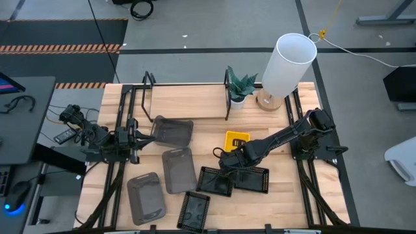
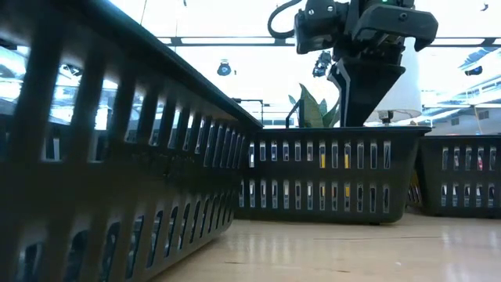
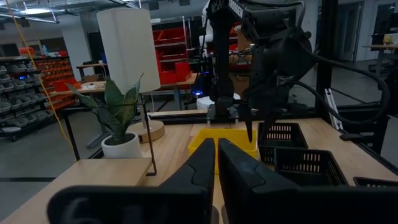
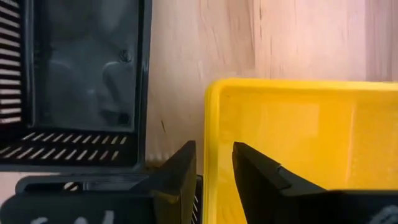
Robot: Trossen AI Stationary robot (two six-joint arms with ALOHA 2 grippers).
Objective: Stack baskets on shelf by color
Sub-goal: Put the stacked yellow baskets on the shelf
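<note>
A yellow basket [image 1: 237, 140] sits on the tabletop near the middle, also seen in the right wrist view [image 4: 298, 149]. My right gripper [image 4: 214, 155] points down over its near-left rim [image 4: 210, 124]. It is open, one finger outside the wall and one inside, with a gap showing on each side. Three black baskets [image 1: 214, 181] [image 1: 252, 179] [image 1: 194, 211] and three smoky-grey ones [image 1: 172, 130] [image 1: 179, 169] [image 1: 144, 198] lie on the table. The shelf [image 1: 188, 101] runs along the far side. My left gripper [image 3: 216, 163] waits shut at the table's left, pointing level.
A small potted plant [image 1: 239, 88] stands at the shelf's right end, and a white lamp [image 1: 286, 65] on a round wooden base stands beside it. A black basket [image 2: 329, 176] is close in front of the low camera. Bare wood lies right of the yellow basket.
</note>
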